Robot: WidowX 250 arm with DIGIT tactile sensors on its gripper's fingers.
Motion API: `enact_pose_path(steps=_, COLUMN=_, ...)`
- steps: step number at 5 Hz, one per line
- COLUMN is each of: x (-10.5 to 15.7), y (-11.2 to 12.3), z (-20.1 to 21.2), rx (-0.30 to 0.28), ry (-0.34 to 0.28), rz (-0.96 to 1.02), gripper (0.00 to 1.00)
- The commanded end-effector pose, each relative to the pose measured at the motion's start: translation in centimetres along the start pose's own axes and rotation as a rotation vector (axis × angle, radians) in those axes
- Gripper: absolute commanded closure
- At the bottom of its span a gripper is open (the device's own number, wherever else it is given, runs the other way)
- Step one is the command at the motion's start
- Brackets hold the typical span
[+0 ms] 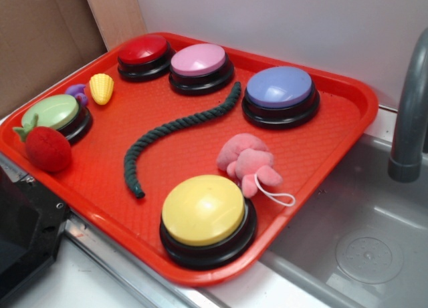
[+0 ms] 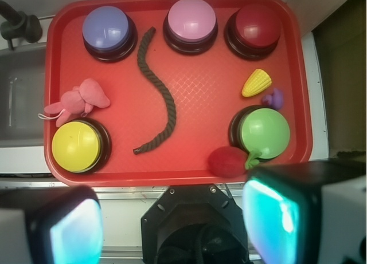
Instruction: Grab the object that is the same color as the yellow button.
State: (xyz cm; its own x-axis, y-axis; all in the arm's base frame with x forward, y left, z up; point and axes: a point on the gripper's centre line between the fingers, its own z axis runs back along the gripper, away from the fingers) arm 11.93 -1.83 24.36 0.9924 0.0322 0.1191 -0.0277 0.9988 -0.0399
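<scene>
— Nearest on the tray (image 1: 348, 101)?
— Yellow button (image 1: 203, 210), at the front edge.
— And beyond the button?
— Pink plush (image 1: 245, 162) just behind, dark rope (image 1: 180, 131) past it, corn cob (image 1: 101, 88) far off beside the green button (image 1: 52, 112), touching a purple toy (image 1: 77, 91).
— Pincer (image 2: 172, 224)?
— Spread wide above the counter (image 2: 143, 192), holding nothing.

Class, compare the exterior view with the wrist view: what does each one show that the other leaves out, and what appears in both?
Only the exterior view shows the sink drain and the brown board behind the tray. Only the wrist view shows the end effector, with its blurred fingers spread apart at the bottom edge. Both show the red tray, the yellow button, the corn cob, the green rope, the pink plush, the strawberry and the grey faucet.
</scene>
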Motion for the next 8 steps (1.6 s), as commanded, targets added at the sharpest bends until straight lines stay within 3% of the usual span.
enact_pose_path(steps=1, x=0.0, y=0.0, z=0.0, rx=0.000, ry=0.000, rz=0.000, gripper=0.00)
enact_pose_path(steps=2, x=0.5, y=0.9, z=-1.3, rx=0.040, ry=-0.040, rz=0.011, gripper=0.00)
enact_pose_path(steps=3, x=1.4, y=2.4, z=-3.1, rx=0.027, ry=-0.068, rz=0.017, gripper=0.00)
enact_pose_path(steps=5, x=5.0, y=5.9, z=-9.3, rx=0.131, ry=-0.086, rz=0.077, gripper=0.00)
enact_pose_path(steps=6, x=7.2, y=8.5, z=-12.6, rx=0.033, ry=-0.132, rz=0.013, gripper=0.00)
enact_pose_path(steps=8, x=8.7, y=11.9, z=-16.8, rx=0.087, ry=-0.160, rz=0.032, gripper=0.00)
